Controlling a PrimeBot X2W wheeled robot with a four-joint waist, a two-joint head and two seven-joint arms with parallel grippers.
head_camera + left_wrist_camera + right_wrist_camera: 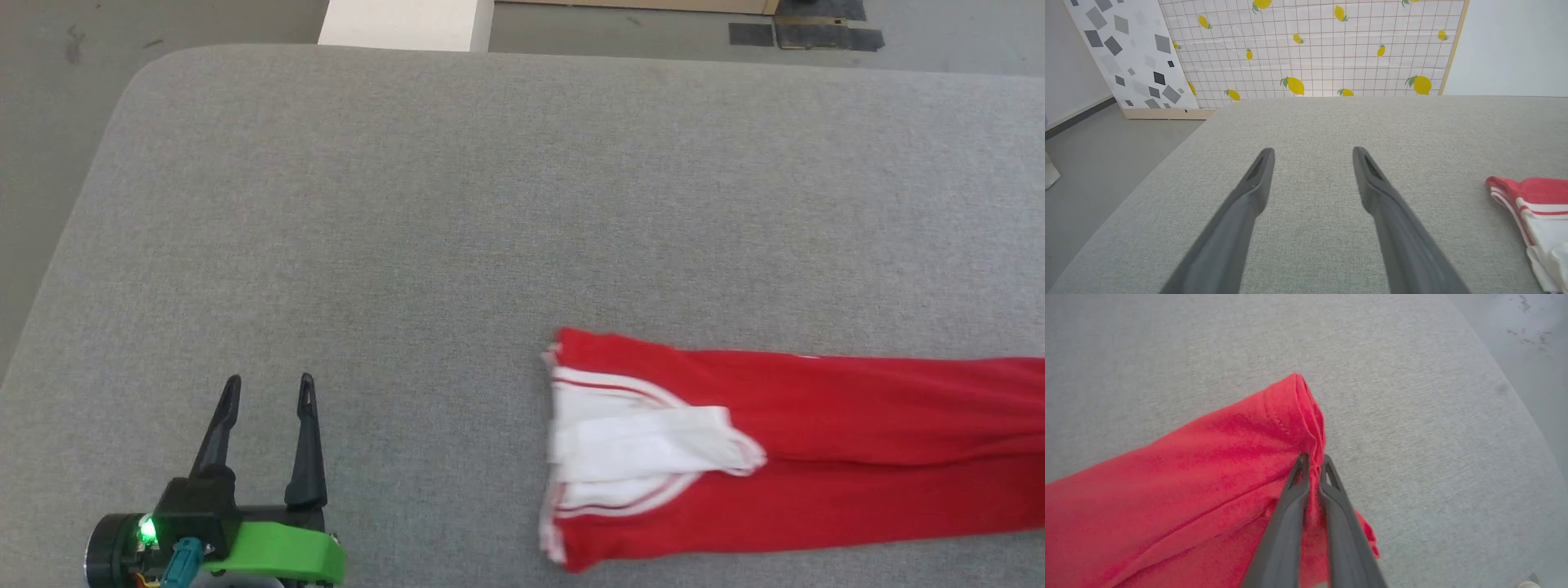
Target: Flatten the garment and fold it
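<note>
One view, right wrist: right pincer (1314, 459) grips garment (1200, 469)

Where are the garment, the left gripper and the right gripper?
the garment (857, 441), head view, on its red body.
the left gripper (270, 379), head view, midway between its open fingertips.
the right gripper (1315, 457), right wrist view, midway between its fingertips, shut on the red hem.
</note>
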